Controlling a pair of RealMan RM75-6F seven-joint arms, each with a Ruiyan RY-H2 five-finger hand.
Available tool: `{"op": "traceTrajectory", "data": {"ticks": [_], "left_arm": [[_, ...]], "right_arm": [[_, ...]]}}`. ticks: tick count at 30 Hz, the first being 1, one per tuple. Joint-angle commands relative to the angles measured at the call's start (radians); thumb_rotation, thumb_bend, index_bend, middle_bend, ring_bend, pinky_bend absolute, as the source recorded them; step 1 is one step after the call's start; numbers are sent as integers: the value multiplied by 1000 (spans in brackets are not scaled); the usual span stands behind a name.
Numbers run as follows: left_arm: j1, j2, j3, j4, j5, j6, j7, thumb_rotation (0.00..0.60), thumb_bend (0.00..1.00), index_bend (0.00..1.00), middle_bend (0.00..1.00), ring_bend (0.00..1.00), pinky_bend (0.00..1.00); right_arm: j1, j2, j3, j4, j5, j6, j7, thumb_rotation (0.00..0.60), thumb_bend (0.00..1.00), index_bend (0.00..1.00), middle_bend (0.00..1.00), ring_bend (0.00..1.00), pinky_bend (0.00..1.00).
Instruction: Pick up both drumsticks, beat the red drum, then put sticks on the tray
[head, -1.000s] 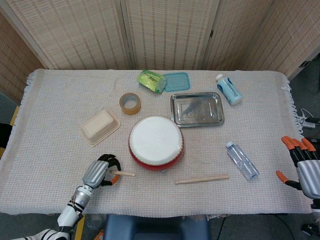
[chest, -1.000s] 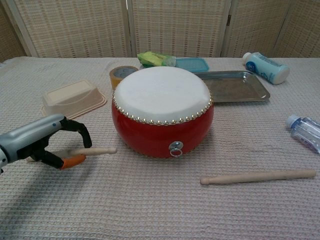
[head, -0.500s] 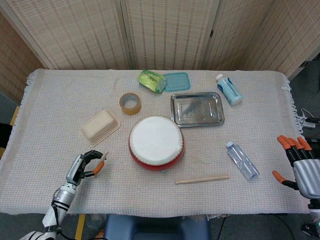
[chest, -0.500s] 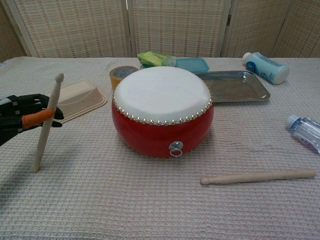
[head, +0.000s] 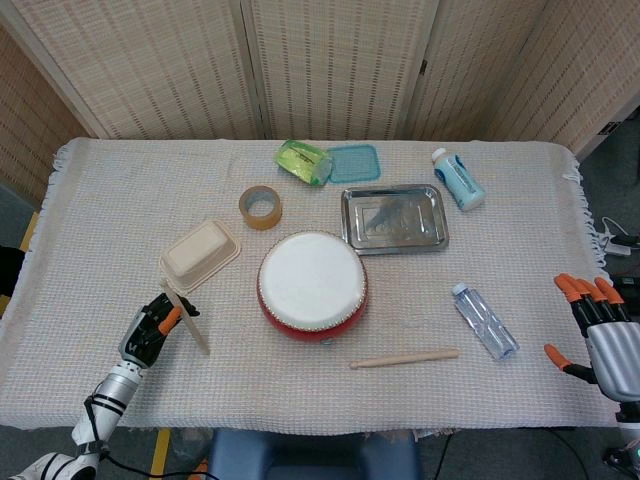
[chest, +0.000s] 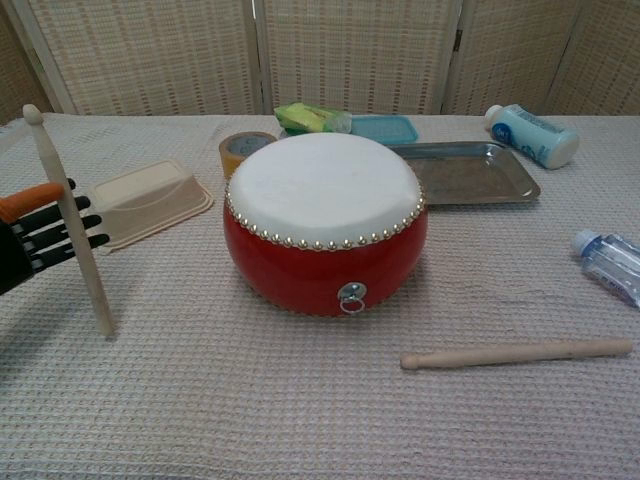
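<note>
Head view: left hand (head: 150, 333) grips one drumstick (head: 187, 318) left of the red drum (head: 312, 283); right hand (head: 603, 335), fingers spread, holds nothing; second drumstick (head: 404, 357) lies before the drum; tray (head: 393, 217) behind. Chest view: left-hand fingers (chest: 45, 232) reach out straight behind the near-upright stick.

red drum (head: 312, 290) — white top, silver tray (head: 394, 218)

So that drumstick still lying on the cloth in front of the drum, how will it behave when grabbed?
The drumstick looks like stiff, light wood. Being round and smooth, it may roll away if nudged. It lies flat on the cloth, so fingers have little to get under.
</note>
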Motion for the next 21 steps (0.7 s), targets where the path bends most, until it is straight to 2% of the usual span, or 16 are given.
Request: {"op": "traceTrajectory", "data": {"ticks": [1, 5, 8, 13, 17, 21], "left_arm": [[-8, -9, 15, 50, 39, 15, -75, 600, 442, 399, 471, 380, 360], [-9, -16, 38, 72, 68, 40, -105, 600, 449, 357, 472, 392, 371], [-5, -22, 48, 79, 76, 65, -80, 600, 444, 356, 496, 437, 417], [7, -36, 50, 73, 60, 100, 57, 600, 357, 454, 595, 541, 517], [19, -54, 45, 60, 36, 122, 205, 600, 342, 556, 692, 616, 619], [29, -66, 50, 45, 26, 138, 312, 600, 323, 620, 773, 679, 675]], "right_arm": [[-1, 1, 0, -2, 0, 2, -1, 600, 144, 0, 77, 0, 36], [-4, 1, -1, -5, -3, 7, -2, 600, 144, 0, 77, 0, 36], [-4, 2, -2, -7, -5, 8, -3, 600, 144, 0, 77, 0, 36], [-7, 2, -3, -9, -14, 17, -3, 600, 144, 0, 77, 0, 36], [-7, 1, -4, -8, -10, 13, -1, 600, 144, 0, 77, 0, 36], [-9, 0, -5, -7, -15, 17, 1, 600, 144, 0, 77, 0, 36]]}}
